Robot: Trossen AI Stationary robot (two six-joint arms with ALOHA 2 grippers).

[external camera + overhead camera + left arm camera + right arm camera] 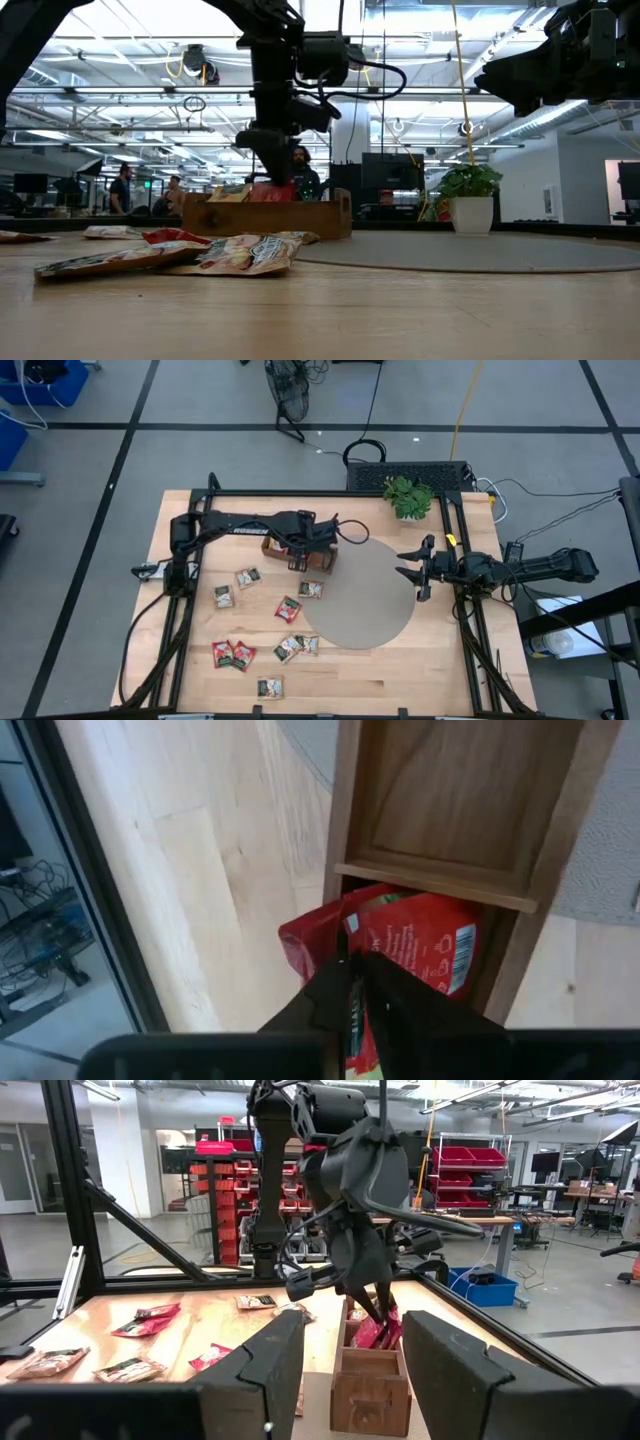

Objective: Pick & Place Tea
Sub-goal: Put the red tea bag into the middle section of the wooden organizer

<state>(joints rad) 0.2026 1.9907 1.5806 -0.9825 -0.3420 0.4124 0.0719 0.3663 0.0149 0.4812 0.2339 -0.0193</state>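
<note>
A long brown wooden tray (318, 560) lies at the left rim of a round grey mat (365, 600). My left gripper (298, 556) points down over the tray's middle compartment, shut on a red tea sachet (415, 945). It also shows in the low view (268, 165). Several more sachets (288, 608) lie flat on the table nearer than the tray. My right gripper (413, 570) hovers open and empty over the mat's right edge, and its fingers frame the right wrist view (352, 1335). My left gripper pinches the red sachet's upper edge (372, 942) between its two fingers, which come from above and point down. The sachet hangs below the fingers with its lower part inside the tray's middle compartment (272, 192), beside another red sachet (305, 945).
A small green potted plant (408, 495) stands at the table's far edge, right of the tray. The tray's right-hand compartment (460, 800) holds nothing. Black frame rails (190, 610) run along both table sides. People stand in the room beyond the table (122, 188).
</note>
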